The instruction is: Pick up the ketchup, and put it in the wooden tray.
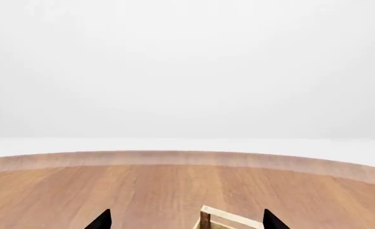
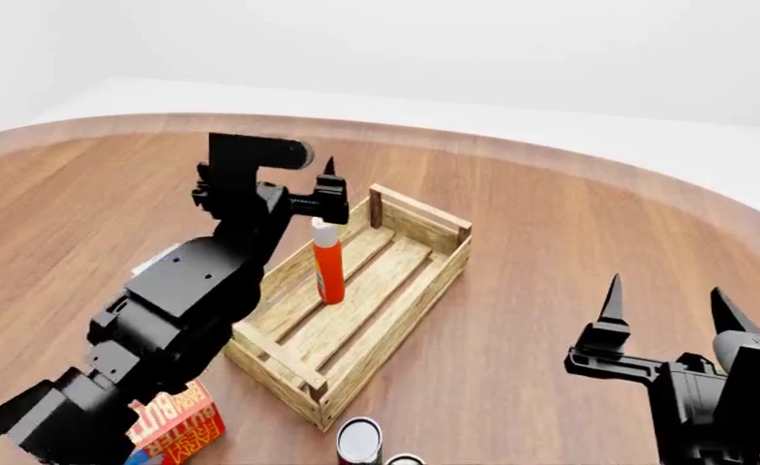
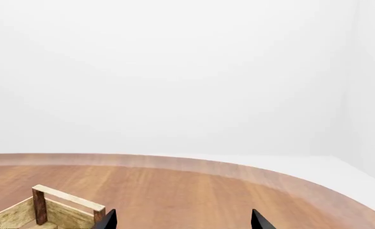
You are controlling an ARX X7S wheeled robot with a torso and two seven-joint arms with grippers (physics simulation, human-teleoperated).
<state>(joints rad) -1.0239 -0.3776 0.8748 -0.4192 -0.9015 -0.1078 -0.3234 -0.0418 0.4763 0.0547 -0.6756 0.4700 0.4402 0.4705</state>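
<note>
The ketchup (image 2: pixel 329 263), a red-orange bottle with a white cap, stands upright inside the wooden tray (image 2: pixel 421 221), at its far left side. My left gripper (image 2: pixel 318 190) hovers just above the cap. In the left wrist view the left gripper (image 1: pixel 187 221) is open with nothing between its fingertips; only a corner of the tray (image 1: pixel 229 217) shows below, and the ketchup is out of sight there. My right gripper (image 2: pixel 665 312) is open and empty at the near right, well clear of the tray. In the right wrist view the right gripper (image 3: pixel 182 222) is wide open, with a tray corner (image 3: pixel 67 198) to one side.
A red-and-yellow butter box (image 2: pixel 175 427) lies near the tray's near left corner, partly under my left arm. Two cans (image 2: pixel 357 441) stand just in front of the tray at the view's lower edge. The round wooden table's edge (image 2: pixel 573 160) curves behind.
</note>
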